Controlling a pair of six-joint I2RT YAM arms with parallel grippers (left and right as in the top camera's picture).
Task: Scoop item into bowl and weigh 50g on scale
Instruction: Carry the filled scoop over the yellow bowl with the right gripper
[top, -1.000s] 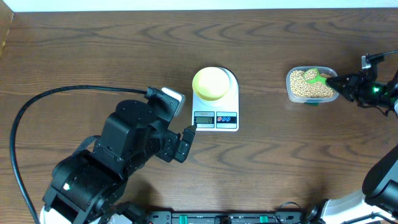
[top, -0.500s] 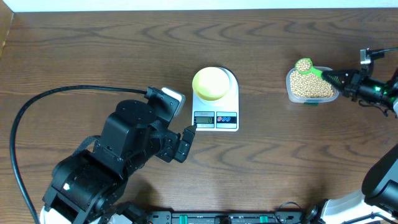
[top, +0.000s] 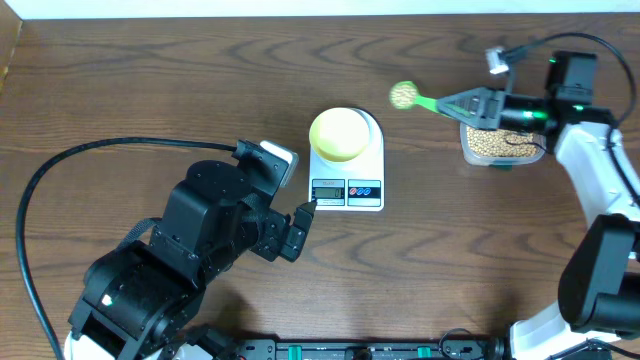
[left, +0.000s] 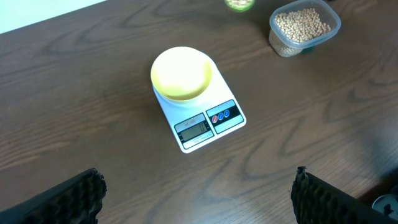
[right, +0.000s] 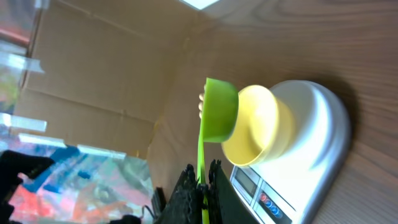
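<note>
Between bowl and tub | beans in scoop | right claw clenched on scoop

Not much to read here tbh. The scale has a little grey display at the front, but whatever it's showing is too small to make out. The red and blue buttons next to it each carry a tiny symbol, also unreadable. Can't spot a legible brand name or label on anything.
</note>
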